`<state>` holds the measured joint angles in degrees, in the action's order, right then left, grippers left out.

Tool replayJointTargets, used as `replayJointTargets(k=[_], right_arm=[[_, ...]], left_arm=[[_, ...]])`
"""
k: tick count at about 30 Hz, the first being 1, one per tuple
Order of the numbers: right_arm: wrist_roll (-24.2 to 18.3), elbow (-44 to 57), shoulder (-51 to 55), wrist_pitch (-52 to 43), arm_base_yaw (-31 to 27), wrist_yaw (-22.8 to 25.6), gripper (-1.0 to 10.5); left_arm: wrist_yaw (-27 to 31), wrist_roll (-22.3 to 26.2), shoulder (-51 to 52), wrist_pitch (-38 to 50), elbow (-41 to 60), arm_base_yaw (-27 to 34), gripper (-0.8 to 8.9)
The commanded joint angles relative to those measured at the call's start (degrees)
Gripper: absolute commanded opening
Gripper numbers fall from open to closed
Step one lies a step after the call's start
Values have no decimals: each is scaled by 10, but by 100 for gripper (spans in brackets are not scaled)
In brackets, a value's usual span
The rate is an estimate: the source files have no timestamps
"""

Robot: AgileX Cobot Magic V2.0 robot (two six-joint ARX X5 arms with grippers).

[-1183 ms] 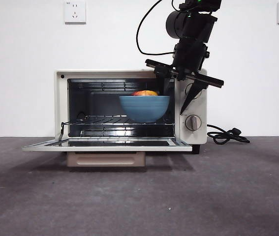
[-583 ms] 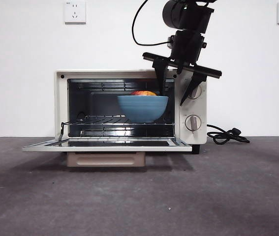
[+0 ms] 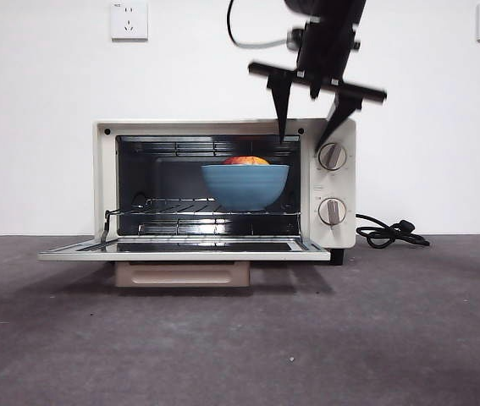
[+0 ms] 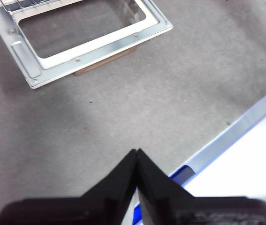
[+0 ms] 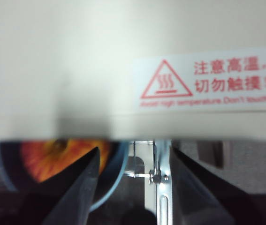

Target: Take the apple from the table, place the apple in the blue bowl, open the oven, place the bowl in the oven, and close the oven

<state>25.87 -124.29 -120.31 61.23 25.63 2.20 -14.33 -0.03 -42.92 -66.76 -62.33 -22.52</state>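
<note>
While its two black jaws stand spread wide and empty, the right gripper (image 3: pixel 309 134) hangs above the cream-white boxy toaster oven (image 3: pixel 328 182), touching nothing. Inside, on the wire rack (image 3: pixel 172 207), sits the wide matte blue bowl (image 3: pixel 245 186) with the round red apple (image 3: pixel 247 160) in it. The oven's door (image 3: pixel 184 249) lies open. The left gripper (image 4: pixel 136 157), jaws pressed together and empty, waits over the dark grey-brown table (image 4: pixel 123 108).

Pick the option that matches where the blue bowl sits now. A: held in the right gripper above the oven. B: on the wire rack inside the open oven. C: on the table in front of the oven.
B: the blue bowl rests on the rack inside the oven, and the right gripper hangs open above it, empty.
</note>
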Motion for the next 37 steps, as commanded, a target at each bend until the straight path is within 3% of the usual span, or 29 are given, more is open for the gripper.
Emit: replayJointTargets(k=[1,6,11,15,20,27,31,34,37], right_arm=[[-51,-3,36,10,7,8,253],[-134,-3,106,52,20,13,252],[-207,-3,180,107,38,41,249],[-232,-2,227,159,40,74,239],[-260,12,281,174,39,83,83],[-265,141,409,144,39,84,18],[-260,259,503,102,39,89,-8],[-235,351,578,70,39,116,-8],[-218,432,647,48,39,111,-8]], left_arm=[[36,2,-4,7,0,0,-5],[106,7,-33,13,0,2,-9],[113,22,-80,45,0,30,-9],[79,22,-127,63,1,68,-9],[-2,22,-164,123,30,133,-9],[-144,-5,-209,234,133,211,-9],[-178,-24,-242,284,180,234,-9],[-191,-30,-278,307,192,242,-9],[-209,-45,-315,336,192,243,-9]])
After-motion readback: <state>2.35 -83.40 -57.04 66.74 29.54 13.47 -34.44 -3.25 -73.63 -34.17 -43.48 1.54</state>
